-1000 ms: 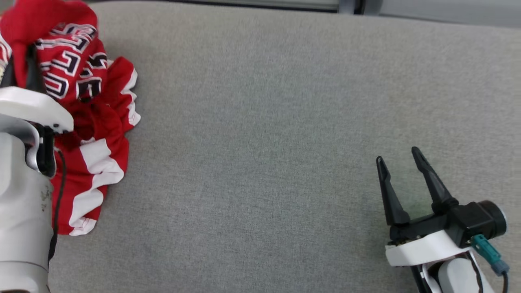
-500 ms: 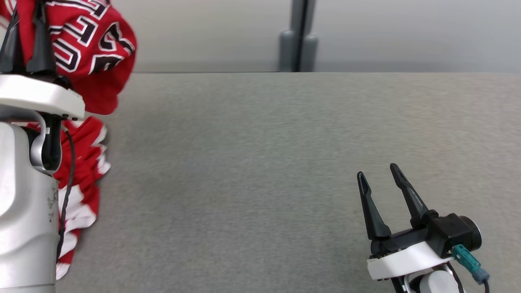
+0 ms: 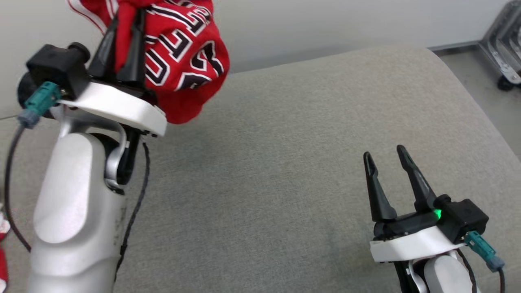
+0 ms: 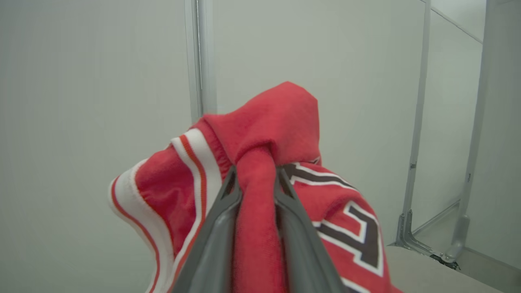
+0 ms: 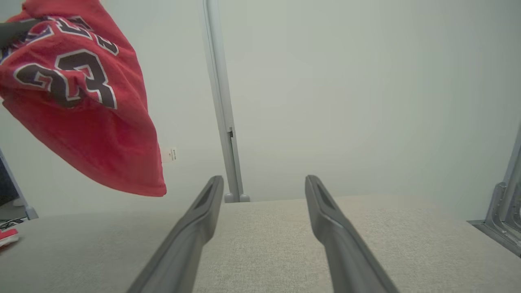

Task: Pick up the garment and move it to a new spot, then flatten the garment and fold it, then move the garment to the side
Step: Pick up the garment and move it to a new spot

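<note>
The garment (image 3: 183, 61) is a red jersey with white trim and dark outlined lettering. It hangs bunched in the air above the far left of the grey cushion (image 3: 285, 162). My left gripper (image 3: 124, 24) is raised at the upper left, shut on a fold of it. In the left wrist view the fingers (image 4: 220, 228) pinch a red fold of the garment (image 4: 276, 118) between them. My right gripper (image 3: 384, 154) stands open at the lower right, low over the cushion, holding nothing. The right wrist view shows the right gripper (image 5: 263, 181) with the garment (image 5: 81, 101) up to its left.
The cushion's rounded far-right corner drops to a floor where a metal frame on a caster (image 3: 504, 53) stands. A pale wall with a vertical post (image 5: 222, 122) runs behind. A bit of red cloth (image 3: 2, 260) shows at the lower left edge.
The head camera has swung and tilted. My left gripper has lifted the garment off the cushion and carried it up and inward. My right gripper stays open but has risen, shifted and turned somewhat.
</note>
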{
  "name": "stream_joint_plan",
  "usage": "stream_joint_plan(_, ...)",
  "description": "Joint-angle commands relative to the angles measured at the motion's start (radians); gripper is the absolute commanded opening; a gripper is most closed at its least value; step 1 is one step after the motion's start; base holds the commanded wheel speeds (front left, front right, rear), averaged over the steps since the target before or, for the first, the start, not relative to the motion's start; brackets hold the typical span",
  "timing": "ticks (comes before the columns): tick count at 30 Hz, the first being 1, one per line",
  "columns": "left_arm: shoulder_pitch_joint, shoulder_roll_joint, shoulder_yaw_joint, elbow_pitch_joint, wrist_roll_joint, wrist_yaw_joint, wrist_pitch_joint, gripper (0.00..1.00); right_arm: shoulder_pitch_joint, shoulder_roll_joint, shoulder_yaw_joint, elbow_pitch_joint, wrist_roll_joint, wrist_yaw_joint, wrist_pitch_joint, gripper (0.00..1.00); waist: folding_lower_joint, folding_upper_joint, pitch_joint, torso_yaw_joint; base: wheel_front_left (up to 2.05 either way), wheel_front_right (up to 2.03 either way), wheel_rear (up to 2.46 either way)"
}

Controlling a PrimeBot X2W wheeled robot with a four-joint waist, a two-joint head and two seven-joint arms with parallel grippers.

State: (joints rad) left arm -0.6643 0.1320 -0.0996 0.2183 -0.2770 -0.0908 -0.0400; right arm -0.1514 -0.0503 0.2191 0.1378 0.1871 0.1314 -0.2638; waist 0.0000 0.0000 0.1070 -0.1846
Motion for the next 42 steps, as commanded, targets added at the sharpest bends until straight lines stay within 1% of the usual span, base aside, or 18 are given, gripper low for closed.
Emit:
stream_joint_plan(1, 0.017, -0.005, -0.012, -0.001, 0.011, 0.004, 0.0, 0.0, -0.015, -0.001, -0.005, -0.009, 0.009, -0.001, -0.001, 1.0, 0.0, 0.0, 0.06, -0.073, 0.0, 0.0, 0.0)
stream_joint_plan(8, 0.064, -0.058, -0.107, 0.103, 0.013, 0.014, -0.053, 0.0, -0.057, 0.0, -0.021, -0.028, 0.056, -0.001, -0.001, 1.0, 0.0, 0.0, 0.173, -0.175, 0.0, 0.0, 0.0)
stream_joint_plan(14, 0.11, -0.077, -0.234, 0.258, -0.02, 0.011, -0.127, 0.0, -0.073, 0.0, -0.026, -0.029, 0.08, -0.001, -0.001, 1.0, 0.0, 0.0, 0.216, -0.212, 0.0, 0.0, 0.0)
stream_joint_plan(18, 0.142, -0.08, -0.359, 0.304, -0.167, 0.01, -0.156, 0.0, -0.07, 0.0, -0.028, -0.024, 0.079, -0.001, -0.001, 1.0, 0.0, 0.0, 0.212, -0.212, 0.0, 0.0, 0.0)
stream_joint_plan(19, 0.146, -0.079, -0.396, 0.305, -0.212, 0.006, -0.156, 0.69, -0.068, 0.0, -0.03, -0.023, 0.073, -0.001, -0.001, 1.0, 0.0, 0.0, 0.207, -0.207, 0.0, 0.0, 0.0)
stream_joint_plan(20, 0.146, -0.079, -0.437, 0.304, -0.247, 0.003, -0.155, 1.0, -0.066, 0.0, -0.031, -0.021, 0.07, -0.001, -0.001, 1.0, 0.0, 0.0, 0.201, -0.2, 0.0, 0.0, 0.0)
stream_joint_plan(21, 0.151, -0.08, -0.473, 0.301, -0.288, -0.002, -0.156, 1.0, -0.065, 0.0, -0.03, -0.018, 0.065, -0.001, -0.001, 1.0, 0.0, 0.0, 0.194, -0.191, 0.0, 0.0, 0.0)
stream_joint_plan(22, 0.161, -0.079, -0.536, 0.284, -0.368, -0.011, -0.16, 1.0, -0.059, -0.001, -0.031, -0.015, 0.055, -0.001, -0.001, 1.0, 0.0, 0.0, 0.175, -0.169, 0.0, 0.0, 0.0)
stream_joint_plan(23, 0.16, -0.08, -0.562, 0.276, -0.392, -0.013, -0.166, 1.0, -0.056, -0.001, -0.031, -0.013, 0.047, -0.001, -0.001, 1.0, 0.0, 0.0, 0.164, -0.156, 0.0, 0.0, 0.0)
stream_joint_plan(26, 0.161, -0.078, -0.592, 0.246, -0.435, 0.008, -0.197, 1.0, -0.047, -0.001, -0.033, -0.009, 0.027, -0.001, -0.001, 1.0, 0.0, 0.0, 0.126, -0.111, 0.0, 0.0, 0.0)
stream_joint_plan(28, 0.176, -0.08, -0.582, 0.212, -0.442, 0.026, -0.215, 1.0, -0.033, -0.001, -0.03, -0.005, 0.015, -0.001, -0.001, 1.0, 0.0, 0.0, 0.098, -0.077, 0.0, 0.0, 0.0)
stream_joint_plan(29, 0.187, -0.079, -0.567, 0.194, -0.44, 0.034, -0.219, 1.0, -0.027, -0.001, -0.024, -0.002, 0.009, -0.001, -0.001, 1.0, 0.0, 0.0, 0.085, -0.062, 0.0, 0.0, 0.0)
stream_joint_plan(31, 0.212, -0.068, -0.53, 0.133, -0.405, 0.027, -0.225, 1.0, -0.016, -0.001, -0.019, 0.008, 0.004, -0.001, -0.001, 1.0, 0.0, 0.0, 0.053, -0.03, 0.0, 0.0, 0.0)
stream_joint_plan(35, 0.351, -0.045, -0.366, -0.001, -0.322, 0.069, -0.223, 1.0, 0.008, -0.001, -0.011, 0.038, -0.008, -0.001, -0.001, 1.0, 0.0, 0.0, -0.006, 0.03, 0.0, 0.0, 0.0)
stream_joint_plan(39, 0.48, -0.033, -0.232, -0.092, -0.188, 0.095, -0.224, 1.0, 0.039, -0.002, -0.02, 0.05, -0.025, -0.001, -0.001, 1.0, 0.0, 0.0, -0.056, 0.085, 0.0, 0.0, 0.0)
stream_joint_plan(40, 0.51, -0.029, -0.208, -0.11, -0.143, 0.098, -0.224, 1.0, 0.044, -0.001, -0.023, 0.05, -0.027, -0.001, -0.001, 1.0, 0.0, 0.0, -0.066, 0.097, 0.0, 0.0, 0.0)
stream_joint_plan(41, 0.51, -0.029, -0.208, -0.11, -0.143, 0.098, -0.224, 1.0, 0.044, -0.001, -0.023, 0.05, -0.027, -0.001, -0.001, 1.0, 0.0, 0.0, -0.066, 0.097, 0.0, 0.0, 0.0)
stream_joint_plan(42, 0.541, -0.028, -0.185, -0.124, -0.107, 0.102, -0.224, 1.0, 0.047, -0.001, -0.023, 0.049, -0.028, -0.001, -0.001, 1.0, 0.0, 0.0, -0.074, 0.108, 0.0, 0.0, 0.0)
